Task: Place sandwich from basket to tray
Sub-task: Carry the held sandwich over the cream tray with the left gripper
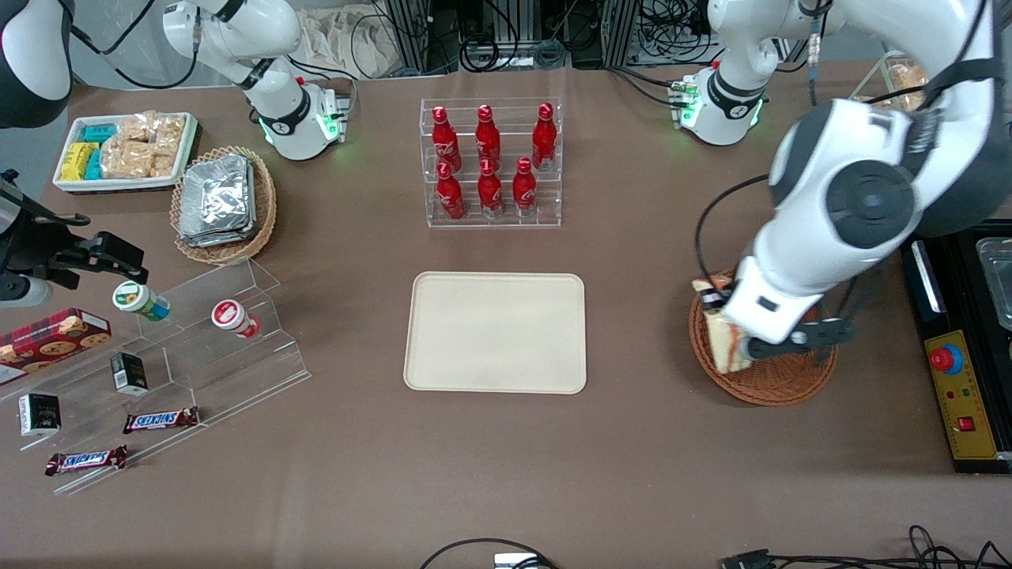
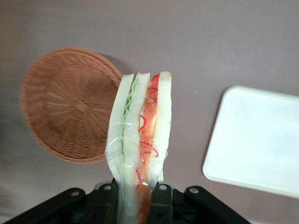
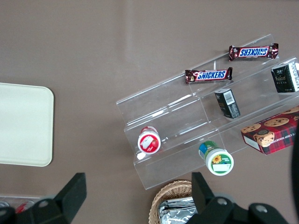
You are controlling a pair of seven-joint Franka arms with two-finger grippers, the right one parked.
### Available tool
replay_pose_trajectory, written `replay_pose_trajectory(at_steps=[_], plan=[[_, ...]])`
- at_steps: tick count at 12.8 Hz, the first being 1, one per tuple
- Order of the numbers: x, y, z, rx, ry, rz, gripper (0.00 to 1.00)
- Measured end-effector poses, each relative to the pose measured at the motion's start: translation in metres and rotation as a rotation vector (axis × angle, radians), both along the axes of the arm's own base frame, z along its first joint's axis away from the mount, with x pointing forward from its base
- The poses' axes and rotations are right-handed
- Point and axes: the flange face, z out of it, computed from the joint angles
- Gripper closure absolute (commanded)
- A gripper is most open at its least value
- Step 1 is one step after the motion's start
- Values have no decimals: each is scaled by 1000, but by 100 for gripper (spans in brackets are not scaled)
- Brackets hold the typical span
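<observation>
My left gripper is shut on the clear-wrapped sandwich, a wedge of white bread with green and orange-red layers, held upright between the black fingers. In the front view the sandwich hangs above the rim of the reddish-brown wicker basket, mostly covered by the arm. The wrist view shows the basket with nothing in it, below and beside the sandwich. The cream tray lies flat at the table's middle, bare, toward the parked arm's end from the basket; its rounded corner shows in the wrist view.
A clear rack of red bottles stands farther from the front camera than the tray. A control box with a red button sits beside the basket at the table's edge. A stepped acrylic stand with snacks, a foil-packet basket and a white snack bin lie toward the parked arm's end.
</observation>
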Motion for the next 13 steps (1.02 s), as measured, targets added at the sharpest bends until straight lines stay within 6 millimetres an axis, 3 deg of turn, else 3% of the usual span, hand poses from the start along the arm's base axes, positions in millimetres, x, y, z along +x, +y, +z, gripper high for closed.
replay_pose_trajectory(at_steps=[3,7,10,13], plan=[[-10,-68,-45,-15,11,-47,100],[-24,-137,-116,-32,31,-79,100],[-33,-175,-164,-59,21,-77,100],[-41,-195,-201,-65,34,-85,100]])
